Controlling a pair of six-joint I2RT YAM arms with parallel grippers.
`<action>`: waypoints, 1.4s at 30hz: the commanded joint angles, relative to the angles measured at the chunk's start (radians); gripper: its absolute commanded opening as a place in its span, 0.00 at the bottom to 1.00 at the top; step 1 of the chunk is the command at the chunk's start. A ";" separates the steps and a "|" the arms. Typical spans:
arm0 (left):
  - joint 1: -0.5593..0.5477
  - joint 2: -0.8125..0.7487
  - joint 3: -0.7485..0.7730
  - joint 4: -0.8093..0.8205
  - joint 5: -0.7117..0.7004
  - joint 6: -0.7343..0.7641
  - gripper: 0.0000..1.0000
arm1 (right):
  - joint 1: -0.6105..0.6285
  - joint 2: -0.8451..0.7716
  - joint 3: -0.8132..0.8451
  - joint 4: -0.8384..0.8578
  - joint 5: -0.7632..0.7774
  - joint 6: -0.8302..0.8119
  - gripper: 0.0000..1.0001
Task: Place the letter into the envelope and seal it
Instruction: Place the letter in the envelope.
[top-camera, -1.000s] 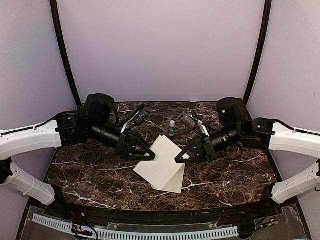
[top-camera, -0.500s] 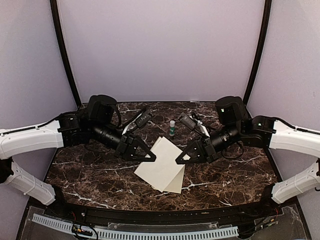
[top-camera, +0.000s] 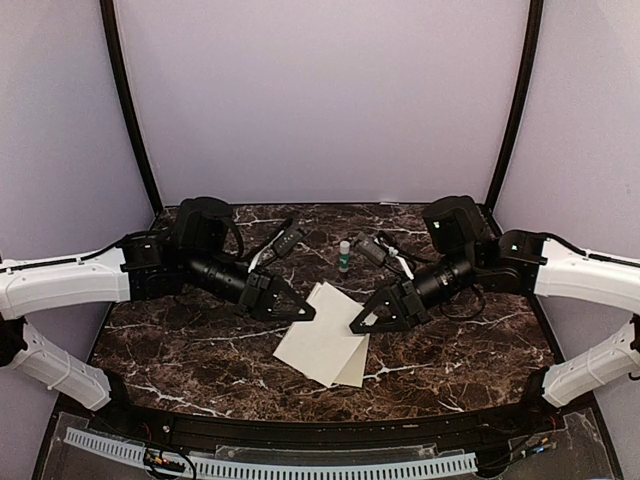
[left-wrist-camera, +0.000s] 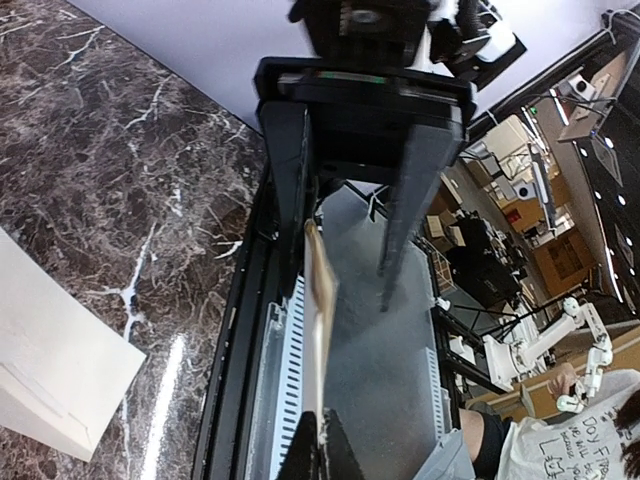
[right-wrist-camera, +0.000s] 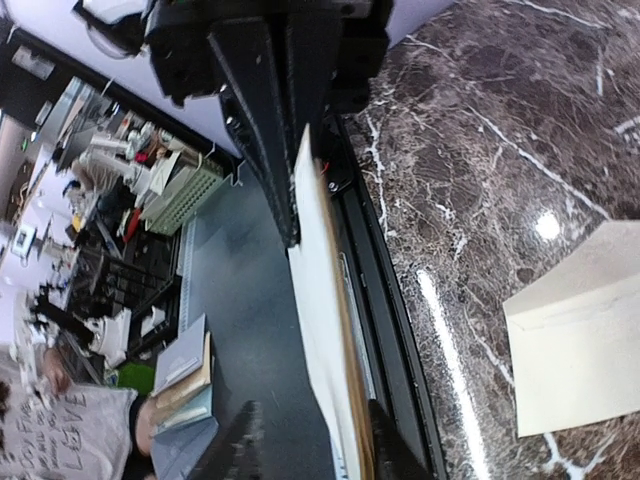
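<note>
Between the fingertips of the left gripper (top-camera: 305, 314) a thin beige sheet is pinched; the jaws are fully closed on its edge. Both wrist views show this sheet edge-on, apparently raised off the table and running across to the right gripper (top-camera: 356, 324). By its tint I judge it to be the letter (left-wrist-camera: 320, 320), and no flap or emblem shows at this angle. The right gripper stands part open. The sheet passes between its fingers, lying against one and clear of the other, so that side is not clamping.

Judgement on the hold: the letter is stood on edge between the two arms, probably to pass it to the left gripper. With only one side pinched it may sag or swing.

Beside it, a paler sheet with faint crease lines lies flat on the marble table (top-camera: 180, 350). I take it for the envelope (left-wrist-camera: 60, 365), the letter not yet inside. The overhead view does not separate the two papers cleanly.

Further back, well apart from the papers, a small white-and-green container (top-camera: 344, 256) stands upright. It is likely glue kept within reach for sealing.

Markings: the container's label is too small to read. Beyond the table a person's white T-shirt (left-wrist-camera: 565, 445) carries dark lettering, cut off and not legible. No writing shows on either paper.
</note>
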 joint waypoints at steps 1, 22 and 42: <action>-0.003 -0.029 -0.071 0.108 -0.142 -0.092 0.00 | 0.002 -0.054 0.013 0.003 0.136 0.025 0.56; 0.166 0.196 -0.163 0.257 -0.290 -0.234 0.00 | -0.041 -0.207 -0.447 0.328 0.731 0.589 0.79; 0.223 0.285 -0.189 0.180 -0.357 -0.116 0.00 | -0.041 0.076 -0.451 0.504 0.747 0.614 0.72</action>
